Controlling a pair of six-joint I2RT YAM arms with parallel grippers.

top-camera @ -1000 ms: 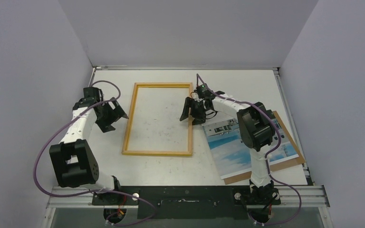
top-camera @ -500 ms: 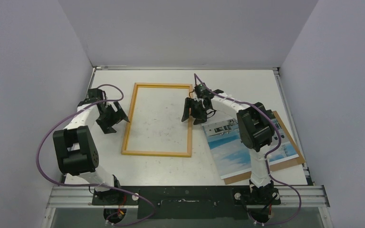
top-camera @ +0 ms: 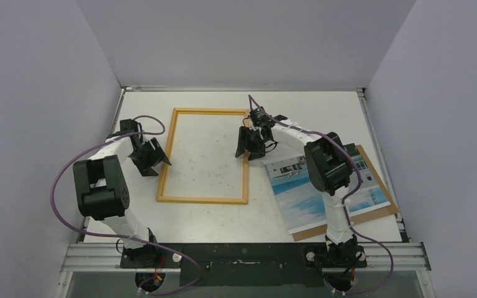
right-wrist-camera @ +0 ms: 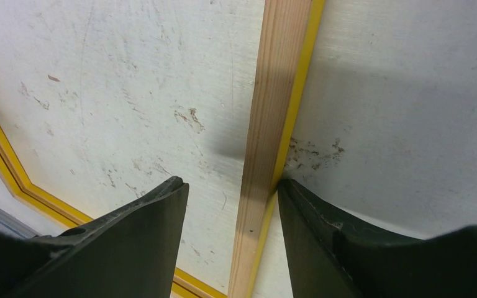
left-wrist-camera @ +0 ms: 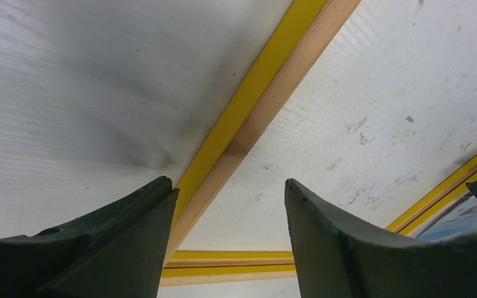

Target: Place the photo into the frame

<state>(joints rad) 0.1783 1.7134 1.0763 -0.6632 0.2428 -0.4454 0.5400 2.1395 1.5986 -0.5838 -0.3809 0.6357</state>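
The white, scuffed table top [top-camera: 211,214] carries everything, enclosed by pale walls on three sides. Near its centre lies the thin rectangular picture frame with a yellow and light wooden border [top-camera: 202,200], flat on the table, its long sides running from 12 to 6 o'clock. Only bare table shows inside it.

At 4 o'clock from the frame, well apart from it, lies the brown rectangular backing board [top-camera: 390,209], turned a little. On the board rests the thin rectangular photo of a white building against blue sky and water [top-camera: 295,192], picture side up. The right arm partly covers it in the top view.

The left gripper [top-camera: 161,155] stands at the 9 o'clock side of the frame. In its wrist view the black fingers of the left gripper [left-wrist-camera: 228,186] are apart, and the frame's rail passes between them, close beside one finger and clear of the other. It is not clamped.

The right gripper [top-camera: 247,152] stands at the 2 o'clock side of the frame. In its wrist view the right gripper [right-wrist-camera: 230,183] straddles the opposite rail. One finger touches the yellow edge, the other is apart from the wood, so this rail is not pinched either.
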